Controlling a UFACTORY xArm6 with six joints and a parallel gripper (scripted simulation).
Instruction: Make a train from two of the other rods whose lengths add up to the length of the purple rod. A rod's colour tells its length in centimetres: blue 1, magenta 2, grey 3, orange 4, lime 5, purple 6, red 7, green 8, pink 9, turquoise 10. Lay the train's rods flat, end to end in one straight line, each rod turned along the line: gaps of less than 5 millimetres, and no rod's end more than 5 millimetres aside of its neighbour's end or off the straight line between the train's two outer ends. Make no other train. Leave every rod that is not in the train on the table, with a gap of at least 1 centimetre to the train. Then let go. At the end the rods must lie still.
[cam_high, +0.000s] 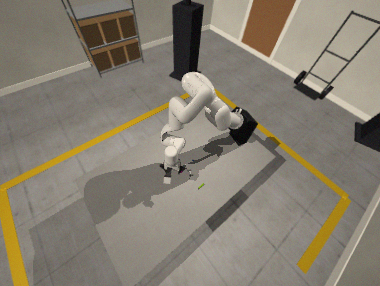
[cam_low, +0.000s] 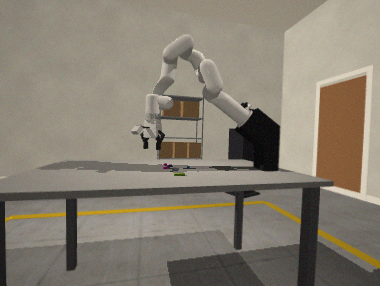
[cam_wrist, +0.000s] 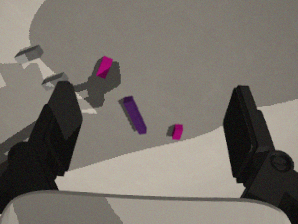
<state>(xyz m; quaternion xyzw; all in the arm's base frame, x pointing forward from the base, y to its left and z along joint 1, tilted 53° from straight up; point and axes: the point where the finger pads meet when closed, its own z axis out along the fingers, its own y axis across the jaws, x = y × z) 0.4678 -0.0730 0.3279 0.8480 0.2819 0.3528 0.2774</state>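
My gripper (cam_high: 173, 171) (cam_low: 152, 146) (cam_wrist: 152, 101) is open and empty, high above the table. In the wrist view a purple rod (cam_wrist: 135, 115) lies slanted between and below the fingers. A small magenta rod (cam_wrist: 177, 132) lies to its right, and another magenta piece (cam_wrist: 104, 67) is up and left of it, looking larger. Two grey rods (cam_wrist: 29, 53) (cam_wrist: 55, 79) are at the upper left, the nearer one close to the left finger's outline. A lime rod (cam_high: 201, 186) (cam_low: 179, 174) lies apart, outside the wrist view. A tiny blue piece (cam_low: 188, 166) shows in the exterior view.
The grey table (cam_high: 150, 245) (cam_low: 100, 186) carries the rods and the arm's black base (cam_high: 243, 126) (cam_low: 262, 142). Arm shadows cross the table top and darken the area around the rods. A shelf (cam_high: 107, 37) (cam_low: 181, 129) stands on the floor beyond the table.
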